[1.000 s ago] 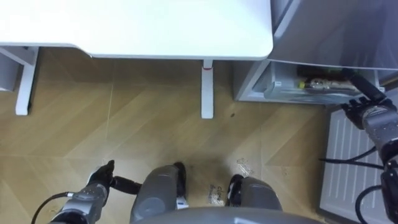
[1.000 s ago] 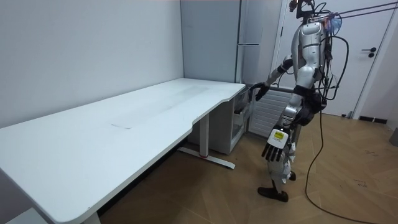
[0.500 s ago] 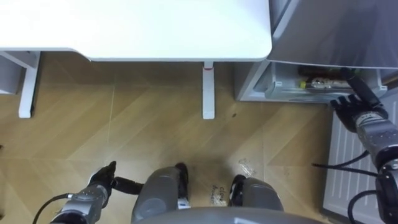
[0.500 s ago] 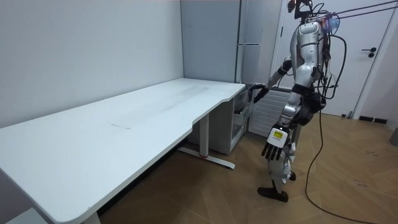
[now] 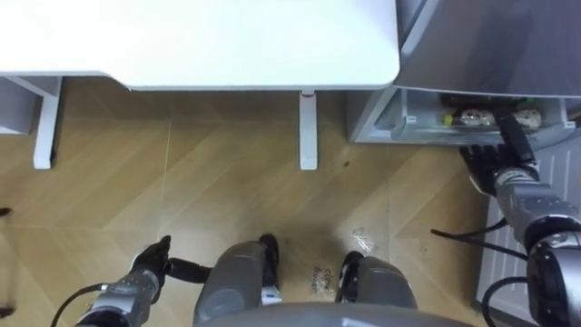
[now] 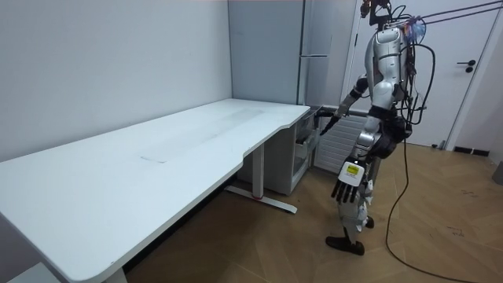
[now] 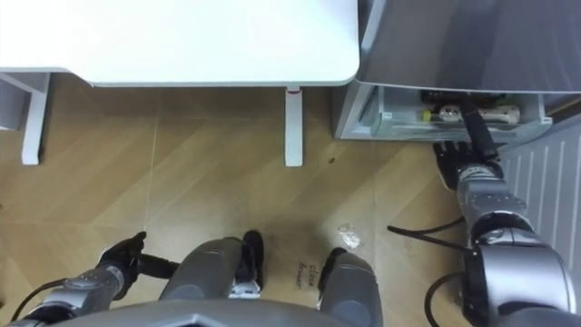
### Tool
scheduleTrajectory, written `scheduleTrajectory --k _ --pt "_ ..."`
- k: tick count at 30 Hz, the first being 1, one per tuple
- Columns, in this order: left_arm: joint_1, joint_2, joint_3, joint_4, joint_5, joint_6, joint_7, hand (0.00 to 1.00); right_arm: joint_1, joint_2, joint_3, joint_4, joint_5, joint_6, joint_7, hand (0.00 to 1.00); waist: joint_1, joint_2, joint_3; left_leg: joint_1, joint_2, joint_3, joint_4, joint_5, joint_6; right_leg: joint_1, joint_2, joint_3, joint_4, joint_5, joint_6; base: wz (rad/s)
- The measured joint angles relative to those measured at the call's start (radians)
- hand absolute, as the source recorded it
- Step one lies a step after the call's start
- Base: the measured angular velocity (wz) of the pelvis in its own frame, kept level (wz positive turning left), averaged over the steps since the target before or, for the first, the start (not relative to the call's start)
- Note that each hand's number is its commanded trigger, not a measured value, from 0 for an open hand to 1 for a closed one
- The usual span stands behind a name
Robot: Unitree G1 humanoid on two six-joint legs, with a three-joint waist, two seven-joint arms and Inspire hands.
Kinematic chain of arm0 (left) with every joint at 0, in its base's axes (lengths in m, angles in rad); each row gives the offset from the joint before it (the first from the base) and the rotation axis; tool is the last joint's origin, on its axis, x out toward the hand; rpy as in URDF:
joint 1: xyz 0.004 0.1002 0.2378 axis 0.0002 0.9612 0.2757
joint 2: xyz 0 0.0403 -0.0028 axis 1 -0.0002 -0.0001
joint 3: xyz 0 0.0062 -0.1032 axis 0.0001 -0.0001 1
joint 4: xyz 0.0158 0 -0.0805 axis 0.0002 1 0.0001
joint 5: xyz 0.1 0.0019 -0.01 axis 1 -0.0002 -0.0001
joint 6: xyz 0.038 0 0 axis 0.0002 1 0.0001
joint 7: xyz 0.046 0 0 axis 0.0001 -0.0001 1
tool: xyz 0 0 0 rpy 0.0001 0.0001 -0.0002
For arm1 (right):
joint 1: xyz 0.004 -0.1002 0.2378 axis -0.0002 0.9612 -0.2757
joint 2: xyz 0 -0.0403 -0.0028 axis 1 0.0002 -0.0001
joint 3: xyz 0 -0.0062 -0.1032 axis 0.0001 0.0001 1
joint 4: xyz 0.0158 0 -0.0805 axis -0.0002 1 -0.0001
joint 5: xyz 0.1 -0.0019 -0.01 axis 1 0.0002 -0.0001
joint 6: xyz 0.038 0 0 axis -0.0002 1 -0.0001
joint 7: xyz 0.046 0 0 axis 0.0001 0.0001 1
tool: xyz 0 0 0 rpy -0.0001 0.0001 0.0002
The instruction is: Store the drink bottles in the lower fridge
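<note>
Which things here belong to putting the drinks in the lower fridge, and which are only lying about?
For the job: lower fridge drawer, open; bottles lying in it; right hand, open, at the drawer.
Lying about: white table; crumpled scrap on the floor; left hand, idle, hanging low.

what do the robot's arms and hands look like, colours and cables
Both hands are black with slim fingers: the right hand and the left hand. Each sits on a rounded silver-grey metal forearm. Thin dark cables loop beside both forearms. In the room view the left hand carries a small pale tag on its back.
</note>
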Motion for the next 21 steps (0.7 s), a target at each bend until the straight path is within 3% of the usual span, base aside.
scheduleTrajectory --k 8,14,18,21 --pt "0.006 0.0 0.0 0.001 0.008 0.006 0.023 0.0 0.002 0.0 -0.021 0.031 0.006 0.0 0.003 0.0 0.007 0.017 0.0009 -0.1 0.003 -0.006 0.115 -0.027 -0.006 -0.112 -0.018 0.01 0.156 -0.062 -0.013 0.06" --pt "0.04 0.001 -0.002 -0.011 0.03 0.034 0.042 0.0 0.001 0.009 -0.01 0.014 0.006 -0.003 0.005 0.0 0.011 0.025 -0.0008 -0.258 0.038 -0.006 0.349 -0.111 -0.021 -0.276 -0.022 0.031 0.393 -0.156 -0.04 -0.04" --pt "0.047 0.002 -0.005 -0.03 0.034 0.048 0.046 0.0 -0.013 0.007 -0.009 -0.016 0.008 -0.036 0.011 0.0 0.009 0.029 -0.0016 -0.399 0.061 -0.012 0.535 -0.172 -0.026 -0.411 -0.041 0.033 0.577 -0.222 -0.063 0.02" --pt "0.057 0.003 -0.005 -0.061 0.032 0.047 0.047 0.0 -0.016 0.007 -0.003 -0.036 0.009 -0.056 0.012 0.0 0.012 0.028 -0.0017 -0.478 0.07 -0.015 0.657 -0.214 -0.021 -0.487 -0.059 0.043 0.703 -0.276 -0.064 0.08"
